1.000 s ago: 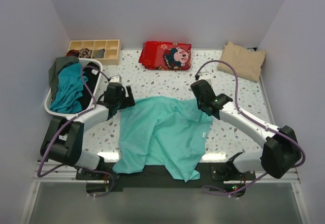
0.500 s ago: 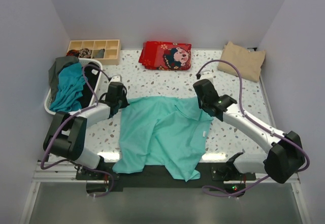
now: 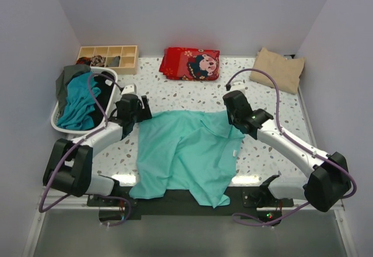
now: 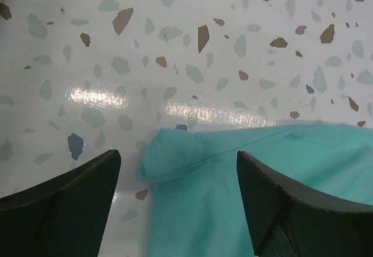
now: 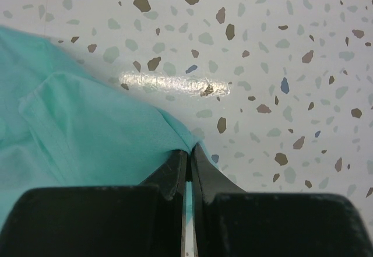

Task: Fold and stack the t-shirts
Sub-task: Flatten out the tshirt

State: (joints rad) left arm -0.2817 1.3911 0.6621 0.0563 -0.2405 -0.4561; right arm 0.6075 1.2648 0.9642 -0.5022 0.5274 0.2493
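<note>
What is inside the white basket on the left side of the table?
In the basket, a teal t-shirt lies on top, with grey-green cloth and black cloth beside it. Whatever lies beneath them is covered.

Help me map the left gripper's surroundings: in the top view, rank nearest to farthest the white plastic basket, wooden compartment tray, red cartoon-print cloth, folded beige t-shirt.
From the left gripper:
1. White plastic basket, just left.
2. Wooden compartment tray, far left, and red cartoon-print cloth, far centre: too close to call.
3. Folded beige t-shirt, far right corner.
</note>
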